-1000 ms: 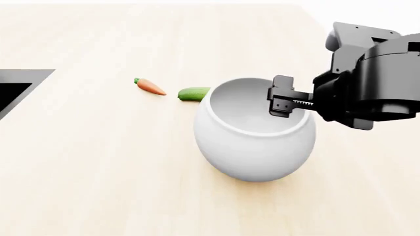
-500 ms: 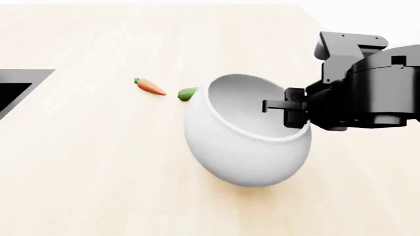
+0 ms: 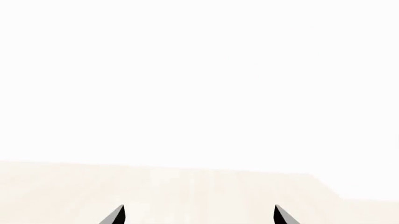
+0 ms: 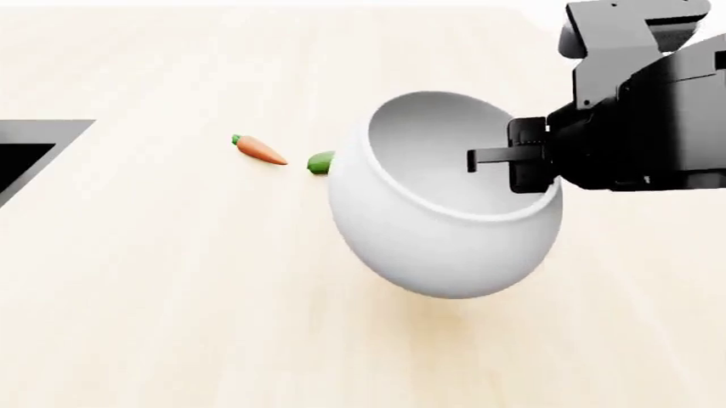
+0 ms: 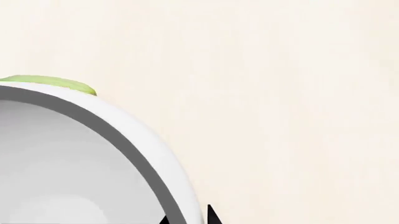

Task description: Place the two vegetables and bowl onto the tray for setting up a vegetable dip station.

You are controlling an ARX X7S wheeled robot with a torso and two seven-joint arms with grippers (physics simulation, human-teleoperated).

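Observation:
My right gripper (image 4: 516,168) is shut on the rim of the white bowl (image 4: 437,225) and holds it tilted above the wooden table. In the right wrist view the bowl's rim (image 5: 134,144) runs between the two fingertips (image 5: 210,215). The orange carrot (image 4: 260,150) lies on the table to the left of the bowl. The green cucumber (image 4: 321,161) lies next to it, mostly hidden behind the bowl; its top edge shows in the right wrist view (image 5: 59,83). My left gripper (image 3: 198,215) is open and empty over bare table. The tray is partly in view.
A dark tray sits at the table's left edge. The light wooden table (image 4: 170,280) fills the rest of the head view. Its far edge shows in the left wrist view (image 3: 187,169).
My right gripper has lifted the bowl off the table and tilted it; the bowl now covers more of the cucumber. The carrot has not moved.

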